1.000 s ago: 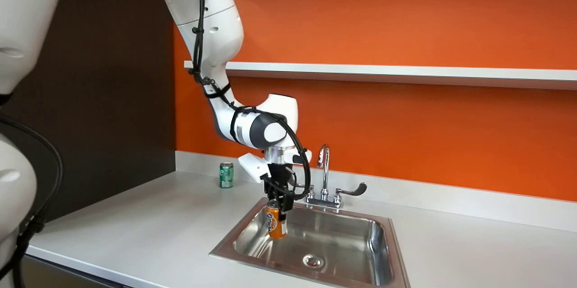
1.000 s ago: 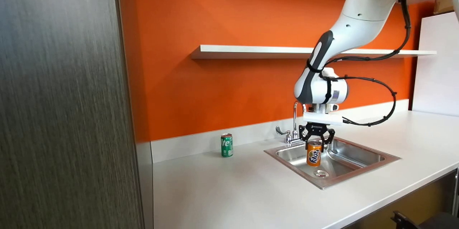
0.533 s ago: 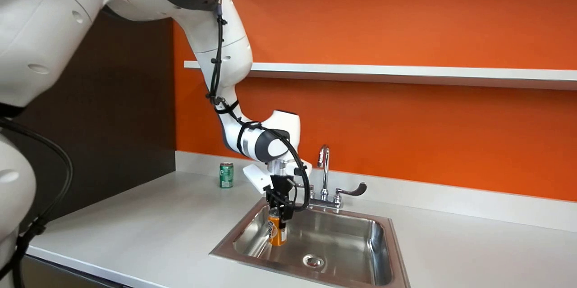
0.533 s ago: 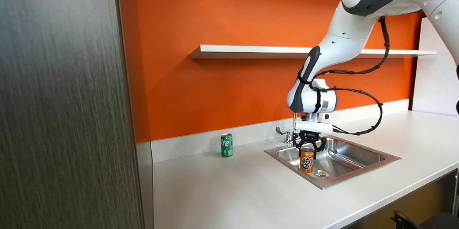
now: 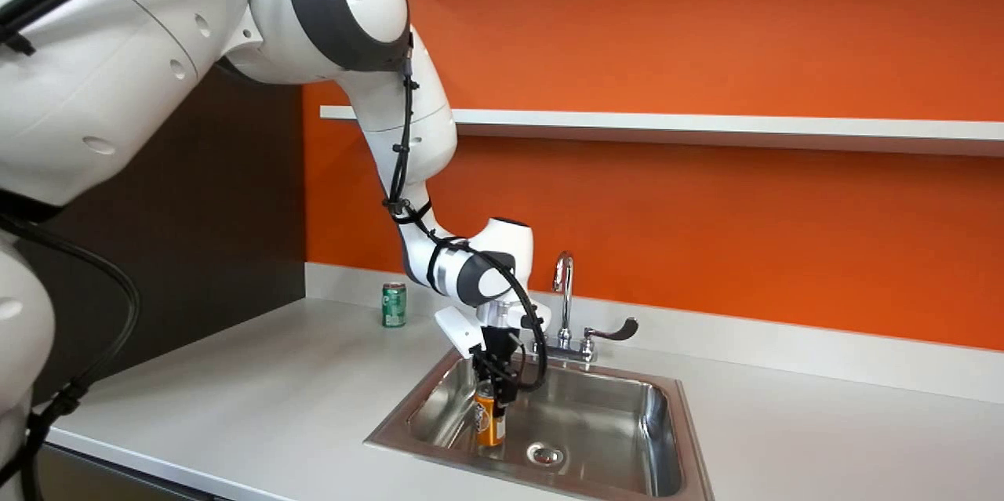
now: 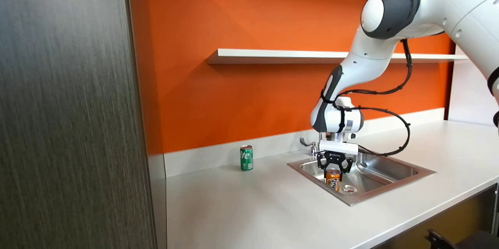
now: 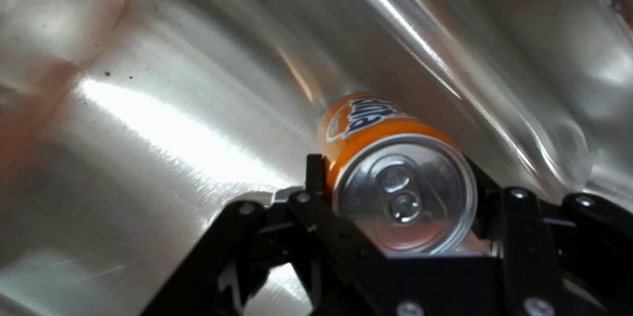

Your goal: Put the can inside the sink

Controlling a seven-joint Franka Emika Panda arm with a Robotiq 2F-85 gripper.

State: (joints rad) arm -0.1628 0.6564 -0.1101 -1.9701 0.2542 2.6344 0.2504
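Clutching the orange Fanta can (image 7: 395, 172), the Robotiq gripper (image 6: 333, 176) has it inside the stainless-steel sink (image 5: 588, 430), lower centre in an exterior view! Touchdown's unclear; release seemingly remains.

In both exterior views, the orange cylindrical can (image 5: 487, 429) is inside the rectangular stainless-steel sink (image 5: 600, 422), left of its round drain (image 5: 544, 454), the curved chrome faucet (image 5: 565, 321) behind and a green cylindrical can (image 5: 394, 305) on the white surface (image 5: 274, 391) farther left.
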